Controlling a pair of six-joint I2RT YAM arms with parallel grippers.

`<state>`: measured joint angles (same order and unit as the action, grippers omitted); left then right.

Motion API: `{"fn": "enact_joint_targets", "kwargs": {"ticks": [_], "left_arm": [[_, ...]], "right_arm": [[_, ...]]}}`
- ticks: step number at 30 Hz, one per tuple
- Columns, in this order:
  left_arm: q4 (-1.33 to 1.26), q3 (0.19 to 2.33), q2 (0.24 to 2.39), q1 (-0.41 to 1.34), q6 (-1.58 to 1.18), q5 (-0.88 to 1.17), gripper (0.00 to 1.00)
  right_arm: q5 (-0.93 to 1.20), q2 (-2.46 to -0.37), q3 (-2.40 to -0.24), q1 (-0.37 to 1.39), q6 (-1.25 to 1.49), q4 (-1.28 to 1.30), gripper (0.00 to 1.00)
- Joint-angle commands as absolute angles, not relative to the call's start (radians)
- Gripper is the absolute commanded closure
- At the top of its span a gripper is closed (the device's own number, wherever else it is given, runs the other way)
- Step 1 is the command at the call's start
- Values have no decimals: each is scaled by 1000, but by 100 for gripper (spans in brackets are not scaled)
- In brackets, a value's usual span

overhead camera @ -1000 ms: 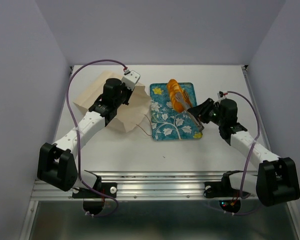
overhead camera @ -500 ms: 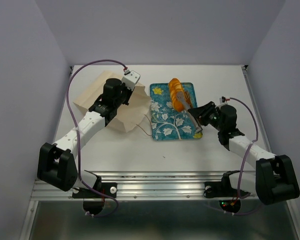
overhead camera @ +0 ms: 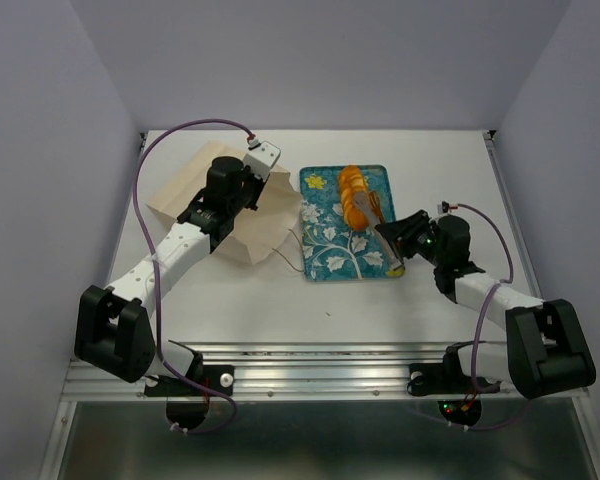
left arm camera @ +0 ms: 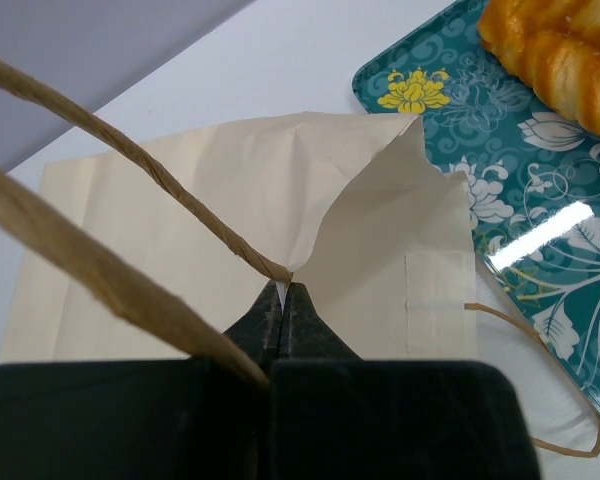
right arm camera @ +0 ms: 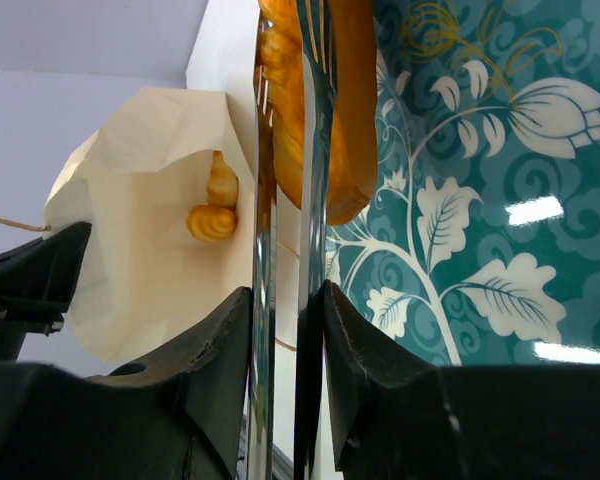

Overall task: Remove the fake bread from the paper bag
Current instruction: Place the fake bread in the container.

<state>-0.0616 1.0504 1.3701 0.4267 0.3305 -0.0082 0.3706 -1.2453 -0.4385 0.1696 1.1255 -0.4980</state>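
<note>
The paper bag (overhead camera: 270,235) is laid flat on the left side of the table (overhead camera: 430,160), its mouth turned toward the tray (overhead camera: 330,255). Its rim, by a string handle (left arm camera: 130,155), is pinched by the left gripper (left arm camera: 282,300), jaws clenched tight. By the right gripper (right arm camera: 288,300) metal tongs (right arm camera: 315,200) are grasped, jaws closed on them. The long loaf (overhead camera: 356,195) is seen between the tong blades over the tray's far part, out of the bag. Whether it rests on the tray cannot be told. A smaller bread piece (right arm camera: 215,210) is seen inside the bag's mouth.
</note>
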Motion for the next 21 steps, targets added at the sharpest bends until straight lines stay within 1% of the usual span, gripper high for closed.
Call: {"fn": "enact_joint_targets", "kwargs": {"ticks": [1,6,8,9,13,15,18,21], "left_arm": [[-86,1074,1351,433,327,-5,100],[-84,1072,1347,433,328,-5,100],[-86,1069,1344,434,330,-12,100],[-84,1069,1344,434,330,-14,100],[-81,1074,1345,434,330,-15,100],[-81,1074,1345,434,331,-20,100],[-80,1074,1345,433,334,-20,100],[-78,1074,1345,434,336,-20,100]], "right_arm": [[368,-1241,-420,163,1146,-606,94],[364,-1227,-397,153,1160,-603,89],[367,-1227,-390,144,1164,-603,82],[367,-1226,-381,144,1169,-603,75],[365,-1213,-370,135,1177,-601,61],[362,-1203,-367,124,1170,-595,60],[364,-1186,-359,114,1166,-580,53],[368,-1166,-357,103,1158,-557,50]]}}
